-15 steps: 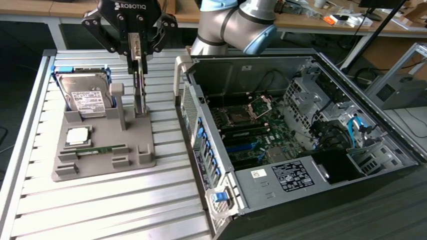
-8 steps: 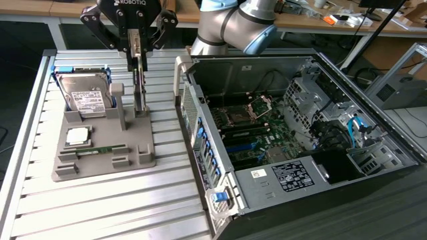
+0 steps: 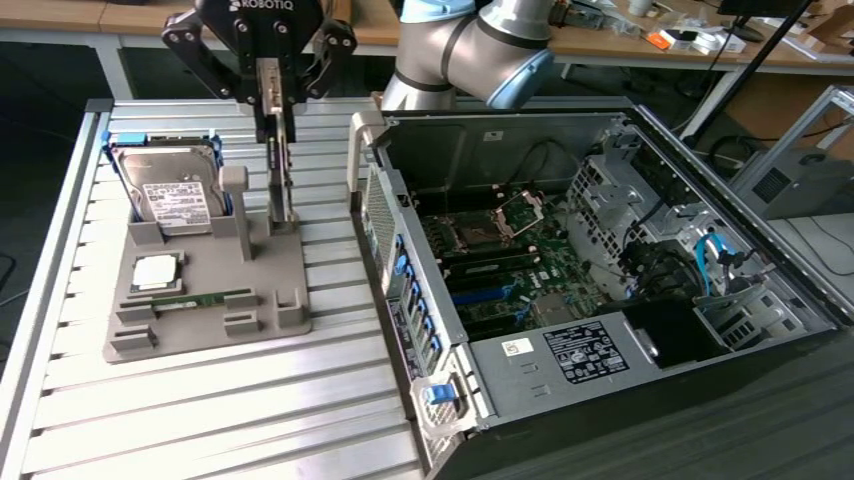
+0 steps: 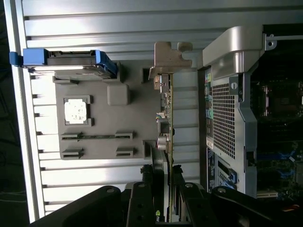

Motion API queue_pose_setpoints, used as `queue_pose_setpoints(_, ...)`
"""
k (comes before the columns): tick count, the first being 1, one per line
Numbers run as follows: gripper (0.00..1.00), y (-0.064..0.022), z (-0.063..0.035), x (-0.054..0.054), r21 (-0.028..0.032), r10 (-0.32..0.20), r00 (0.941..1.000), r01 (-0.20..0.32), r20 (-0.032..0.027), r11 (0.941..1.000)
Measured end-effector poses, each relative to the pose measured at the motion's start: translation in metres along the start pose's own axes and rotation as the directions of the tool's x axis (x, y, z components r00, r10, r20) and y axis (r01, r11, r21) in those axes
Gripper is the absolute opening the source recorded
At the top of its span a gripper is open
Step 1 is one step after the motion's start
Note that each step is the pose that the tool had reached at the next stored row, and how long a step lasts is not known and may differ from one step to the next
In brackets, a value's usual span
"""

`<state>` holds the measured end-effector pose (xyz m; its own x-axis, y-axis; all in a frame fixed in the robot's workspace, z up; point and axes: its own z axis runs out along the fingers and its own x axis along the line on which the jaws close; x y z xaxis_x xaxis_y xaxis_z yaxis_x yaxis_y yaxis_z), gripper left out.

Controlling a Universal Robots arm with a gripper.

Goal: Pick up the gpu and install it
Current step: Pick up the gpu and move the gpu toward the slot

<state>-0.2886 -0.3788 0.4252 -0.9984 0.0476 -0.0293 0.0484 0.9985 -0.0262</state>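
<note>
Exterior view has the end effector (image 3: pixel 272 95) closed narrow on the top edge of the gpu (image 3: pixel 278 170), which hangs upright above a gray holder (image 3: pixel 214 300) beside the open computer case (image 3: pixel 380 230). Wrist view looks along the card's edge, adding its metal bracket (image 4: pixel 168 54) at the far end and the blue-framed hard drive (image 4: pixel 66 64). The worktop (image 3: pixel 200 420) is ribbed metal, with cluttered desks (image 3: pixel 694 45) behind.

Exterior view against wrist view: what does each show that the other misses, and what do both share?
Exterior view: the robot arm's grey joint and blue cables inside the open computer case. Wrist view: the gpu edge-on, with its silver bracket. Both: the end effector at the gpu, which hangs upright above the grey holder beside the hard drive.
</note>
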Motion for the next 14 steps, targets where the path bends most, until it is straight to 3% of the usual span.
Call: queue_pose_setpoints(14, 0.27, 0.0005, 0.0003, -0.011, 0.0004, 0.000, 1.0000, 0.000, 0.0000, 1.0000)
